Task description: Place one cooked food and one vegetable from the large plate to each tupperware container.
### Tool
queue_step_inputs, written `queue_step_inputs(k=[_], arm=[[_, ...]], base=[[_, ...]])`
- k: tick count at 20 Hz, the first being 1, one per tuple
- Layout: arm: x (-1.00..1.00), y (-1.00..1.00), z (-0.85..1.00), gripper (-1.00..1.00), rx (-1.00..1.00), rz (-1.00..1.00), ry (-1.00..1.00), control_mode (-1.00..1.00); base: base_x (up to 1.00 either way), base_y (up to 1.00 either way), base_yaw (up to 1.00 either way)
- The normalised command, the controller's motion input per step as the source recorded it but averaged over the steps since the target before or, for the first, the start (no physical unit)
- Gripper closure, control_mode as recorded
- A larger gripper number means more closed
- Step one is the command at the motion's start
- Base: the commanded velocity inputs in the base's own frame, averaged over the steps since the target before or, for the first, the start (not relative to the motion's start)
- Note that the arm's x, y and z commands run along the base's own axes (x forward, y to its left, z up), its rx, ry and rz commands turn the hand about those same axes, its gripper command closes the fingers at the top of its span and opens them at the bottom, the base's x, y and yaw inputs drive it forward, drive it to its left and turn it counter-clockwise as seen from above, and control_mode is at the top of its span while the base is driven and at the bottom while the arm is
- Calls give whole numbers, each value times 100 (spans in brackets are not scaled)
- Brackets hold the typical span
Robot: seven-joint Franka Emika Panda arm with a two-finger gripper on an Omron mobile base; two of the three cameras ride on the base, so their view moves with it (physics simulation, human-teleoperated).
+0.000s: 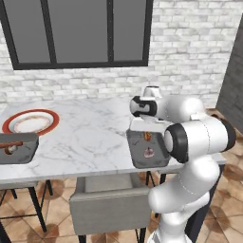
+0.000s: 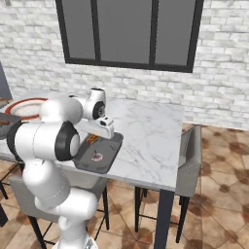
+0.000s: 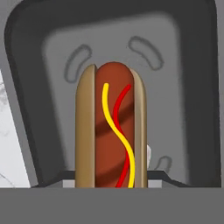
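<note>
Hot dog: sat in the pincer's grip, over the near tray; a brown sausage in a tan bun with a yellow and a red wavy line of sauce along its top.
Hot dog axis: in the hand view the long axis ran straight away from the camera, the far rounded end pointing at the tray's far rim; the near end was cut off at the bottom edge.
Pincer: narrowly set, closed on the hot dog; the fingertips themselves were hidden, so where they touched the bun I could not tell.
Near tray: dark grey, on the worktop's front edge below the hand, its long side running away from the robot.
Near tray contents: a small pale, pinkish item lay on the floor of the tray, near its middle; too small to name.
Far tray: same kind, at the worktop's left end, well apart from the near tray, with something reddish and something pale inside.
Plate: white with a red rim, just behind the far tray.
Worktop: white marble, on dark legs.
Chair: grey, tucked under the front edge.
Writing: none readable on any item.
</note>
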Motion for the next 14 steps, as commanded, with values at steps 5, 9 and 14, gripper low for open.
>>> queue_step_inputs(k=[5,9,14], arm=[[0,15,-51,100,0,0,3,-100],[0,12,-44,100,0,0,1,-100],[8,1,-47,100,0,0,2,-100]], base=[[0,0,0],[0,0,0],[0,0,0]])
